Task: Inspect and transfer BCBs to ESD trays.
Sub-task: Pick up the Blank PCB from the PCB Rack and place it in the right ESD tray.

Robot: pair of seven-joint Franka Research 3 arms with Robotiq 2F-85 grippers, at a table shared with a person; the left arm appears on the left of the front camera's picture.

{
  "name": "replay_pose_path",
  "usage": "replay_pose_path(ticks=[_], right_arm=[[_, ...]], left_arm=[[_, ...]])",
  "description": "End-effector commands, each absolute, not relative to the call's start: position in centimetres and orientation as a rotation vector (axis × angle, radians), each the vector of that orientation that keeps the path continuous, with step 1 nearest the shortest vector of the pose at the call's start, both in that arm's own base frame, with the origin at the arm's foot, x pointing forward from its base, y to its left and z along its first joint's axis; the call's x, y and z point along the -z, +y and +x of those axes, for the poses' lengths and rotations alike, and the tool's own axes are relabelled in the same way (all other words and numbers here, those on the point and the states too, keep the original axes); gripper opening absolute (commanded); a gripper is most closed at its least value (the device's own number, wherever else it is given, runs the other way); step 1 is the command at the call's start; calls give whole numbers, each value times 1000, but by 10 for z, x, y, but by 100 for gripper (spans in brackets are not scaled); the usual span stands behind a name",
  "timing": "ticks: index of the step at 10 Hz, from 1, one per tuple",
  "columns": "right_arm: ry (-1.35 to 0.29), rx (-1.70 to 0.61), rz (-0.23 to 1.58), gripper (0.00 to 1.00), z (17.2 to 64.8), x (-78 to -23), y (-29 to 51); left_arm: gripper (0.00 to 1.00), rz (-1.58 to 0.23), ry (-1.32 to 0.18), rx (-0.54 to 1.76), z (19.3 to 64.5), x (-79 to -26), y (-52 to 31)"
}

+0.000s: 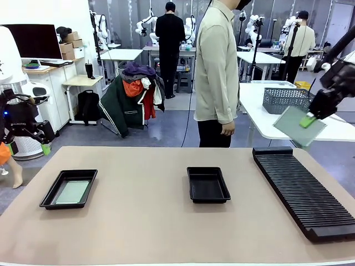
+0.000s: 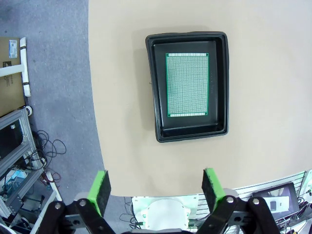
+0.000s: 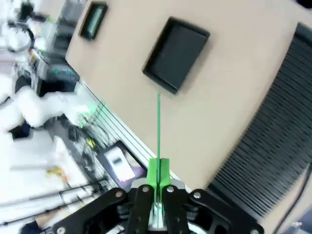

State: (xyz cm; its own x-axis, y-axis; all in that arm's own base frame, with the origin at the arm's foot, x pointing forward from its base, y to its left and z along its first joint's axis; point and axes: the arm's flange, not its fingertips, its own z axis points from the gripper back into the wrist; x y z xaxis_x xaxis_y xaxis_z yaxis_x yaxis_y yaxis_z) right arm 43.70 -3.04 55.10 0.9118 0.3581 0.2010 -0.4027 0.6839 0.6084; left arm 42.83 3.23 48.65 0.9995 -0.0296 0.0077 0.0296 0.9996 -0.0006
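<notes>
I am clenching my right jaws tight on one BCB [image 1: 295, 126], my right pads [image 3: 158, 171] pinching one edge of it, so that in the right wrist view the thin board is showing edge-on as a green line rising from between them. I am holding it tilted in the air at the right, near the far end of the long black ribbed rack [image 1: 304, 191] and well apart from the table [image 1: 144, 227]. Ahead of the board the middle ESD tray [image 1: 208, 171] is sitting empty on the table. My left jaws are standing released and wide apart, the left pads [image 2: 102, 191] gripping nothing and touching nothing. I am hanging them just off the table's left edge. Beyond them the left ESD tray [image 2: 155, 87] is lying on the table, and a second BCB [image 2: 187, 85] is lying flat inside it, green face up. A person [image 1: 216, 66] is standing at the far side of the table
</notes>
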Motion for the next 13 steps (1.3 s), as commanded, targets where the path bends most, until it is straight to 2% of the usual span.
replay_pose_path(ticks=[1, 4, 7, 13], right_arm=[[-119, -269, 787, 2, 436, -521, 3], [-137, -149, 892, 2, 438, -462, 64], [-200, -70, 919, 2, 440, -412, 120], [-216, -43, 927, 2, 453, -341, 165]], left_arm=[[100, -1, -17, 36, 428, -485, 33], [100, -1, -17, 36, 428, -485, 33], [100, -1, -17, 36, 428, -485, 33], [100, -1, -17, 36, 428, -485, 33]])
